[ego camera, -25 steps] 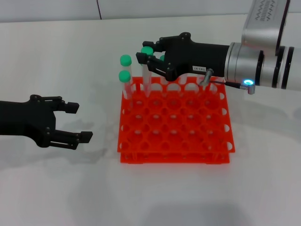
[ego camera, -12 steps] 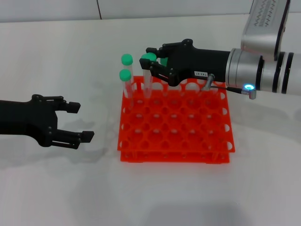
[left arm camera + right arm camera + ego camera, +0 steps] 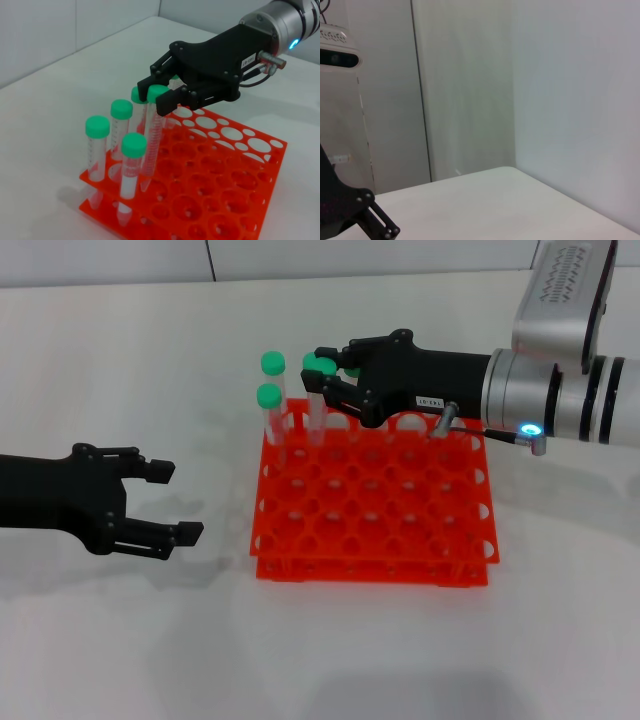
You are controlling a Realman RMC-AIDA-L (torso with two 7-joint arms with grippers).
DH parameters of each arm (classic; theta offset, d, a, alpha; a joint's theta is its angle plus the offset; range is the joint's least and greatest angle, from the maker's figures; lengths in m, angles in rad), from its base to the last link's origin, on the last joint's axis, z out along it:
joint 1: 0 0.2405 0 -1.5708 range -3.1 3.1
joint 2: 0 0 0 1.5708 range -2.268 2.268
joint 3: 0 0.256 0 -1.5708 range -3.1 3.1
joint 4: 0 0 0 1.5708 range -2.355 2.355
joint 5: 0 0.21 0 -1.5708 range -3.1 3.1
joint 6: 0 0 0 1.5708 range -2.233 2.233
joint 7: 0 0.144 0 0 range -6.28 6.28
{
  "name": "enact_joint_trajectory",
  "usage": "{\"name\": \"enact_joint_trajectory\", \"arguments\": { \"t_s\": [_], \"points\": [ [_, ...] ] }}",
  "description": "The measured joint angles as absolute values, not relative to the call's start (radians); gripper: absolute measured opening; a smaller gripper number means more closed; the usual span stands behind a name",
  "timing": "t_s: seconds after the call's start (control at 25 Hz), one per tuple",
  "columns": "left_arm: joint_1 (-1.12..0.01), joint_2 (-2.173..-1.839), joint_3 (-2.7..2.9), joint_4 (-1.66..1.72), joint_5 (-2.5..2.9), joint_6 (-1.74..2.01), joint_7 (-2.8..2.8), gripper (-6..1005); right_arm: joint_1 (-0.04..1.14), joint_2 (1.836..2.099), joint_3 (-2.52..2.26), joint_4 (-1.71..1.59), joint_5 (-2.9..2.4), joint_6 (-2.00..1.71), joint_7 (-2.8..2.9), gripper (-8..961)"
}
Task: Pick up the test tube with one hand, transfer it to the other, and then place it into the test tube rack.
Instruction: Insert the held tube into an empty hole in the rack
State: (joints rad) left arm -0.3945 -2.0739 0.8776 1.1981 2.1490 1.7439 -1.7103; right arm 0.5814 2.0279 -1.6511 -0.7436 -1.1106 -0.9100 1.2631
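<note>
1. Now, against the frame a second earlier, the black two-finger right gripper with a small white label [image 3: 328, 380] sits slightly lower and nearer the rack's back edge, and the tube it carries stands a little deeper in its hole; the unlabelled black left gripper [image 3: 170, 502] has barely shifted.
2. The right gripper's fingers [image 3: 169, 102] are closed on the slim clear plastic test tube with a round green cap [image 3: 315, 412], pinching it just under the cap.
3. The test tube stands nearly upright, its lower end inside a hole in the second row from the back of the bright orange-red square plastic rack [image 3: 375, 505], near the rack's left rear corner.
4. Other capped tubes [image 3: 271, 410] stand just beside it at that corner; the left wrist view shows five besides the held one.
5. The left gripper hangs over the white table [image 3: 120, 640], well apart from the rack's left edge, its fingers spread and holding nothing.
6. Most of the rack's holes toward the front and right are unfilled, and bare table surrounds the rack on all sides.
</note>
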Motion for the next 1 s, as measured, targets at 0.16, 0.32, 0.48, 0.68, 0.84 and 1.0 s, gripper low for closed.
{"name": "enact_joint_trajectory", "arguments": {
  "t_s": [0.16, 0.32, 0.48, 0.68, 0.84, 1.0],
  "points": [
    [-0.396, -2.074, 0.878, 1.198, 2.149, 1.743, -1.710, 894, 0.584, 2.028, -1.652, -0.739, -1.108, -0.913, 1.262, 266],
    [-0.402, -2.074, 0.877, 1.192, 2.149, 1.741, -1.710, 894, 0.584, 2.028, -1.654, -0.739, -1.107, -0.914, 1.262, 266],
    [-0.406, -2.074, 0.877, 1.184, 2.149, 1.741, -1.710, 894, 0.583, 2.028, -1.654, -0.739, -1.107, -0.914, 1.262, 265],
    [-0.408, -2.074, 0.880, 1.184, 2.149, 1.738, -1.710, 893, 0.582, 2.028, -1.656, -0.738, -1.107, -0.914, 1.262, 265],
    [-0.408, -2.074, 0.890, 1.184, 2.149, 1.734, -1.710, 893, 0.582, 2.028, -1.664, -0.738, -1.107, -0.914, 1.262, 265],
    [-0.408, -2.074, 0.891, 1.184, 2.149, 1.731, -1.710, 893, 0.583, 2.028, -1.665, -0.738, -1.107, -0.914, 1.262, 264]
  ]
}}
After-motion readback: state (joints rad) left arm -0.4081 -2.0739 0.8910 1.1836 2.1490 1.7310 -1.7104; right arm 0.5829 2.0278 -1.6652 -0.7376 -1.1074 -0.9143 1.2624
